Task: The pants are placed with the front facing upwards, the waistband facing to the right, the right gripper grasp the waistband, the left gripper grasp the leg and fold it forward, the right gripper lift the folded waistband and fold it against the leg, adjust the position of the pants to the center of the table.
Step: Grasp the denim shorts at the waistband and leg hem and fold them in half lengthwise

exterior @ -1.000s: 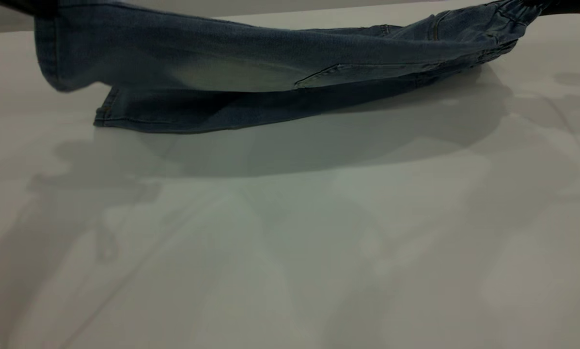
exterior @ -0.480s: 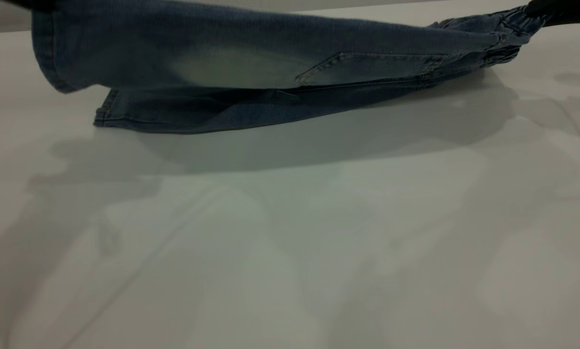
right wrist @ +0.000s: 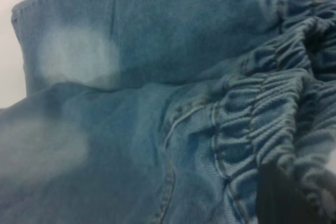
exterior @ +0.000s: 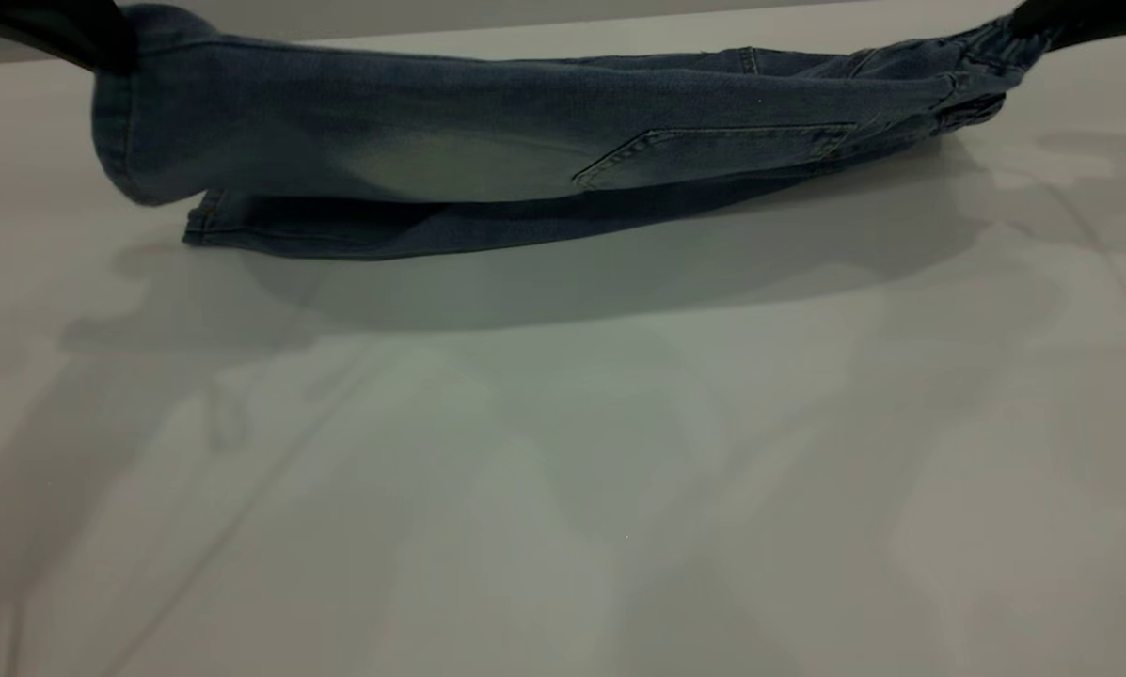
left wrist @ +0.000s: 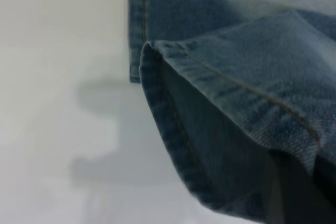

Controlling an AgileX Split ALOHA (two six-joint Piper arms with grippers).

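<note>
Since a second ago the lifted leg has dropped lower and swung toward the camera side, so its hem now hangs just above the other leg; the right end has barely shifted.

Pants (exterior: 487, 150) lie at the far side of the table (exterior: 563, 470), held up at both ends. Lower leg sloping up off the table toward the raised waistband, upper leg draped over it, back pocket showing on the raised layer.

Left gripper (exterior: 102, 33): at the far left, clenched on the leg hem; the left wrist view shows the hem folded over a dark finger.

Right gripper (exterior: 1056, 19): at the far right, clamped on the waistband (exterior: 981, 52); the right wrist view shows the gathered elastic bunched against its finger.

Step in hand, as I judge it: the lengthwise fold, one leg being laid onto the other.

Risks:
- Hem of upper leg sits outboard of the lower hem; release here would leave the legs offset.
- Fabric sags mid-span; lowering unevenly could trap a crease.
- Elastic bunched in the right grip could slip under tension.
</note>
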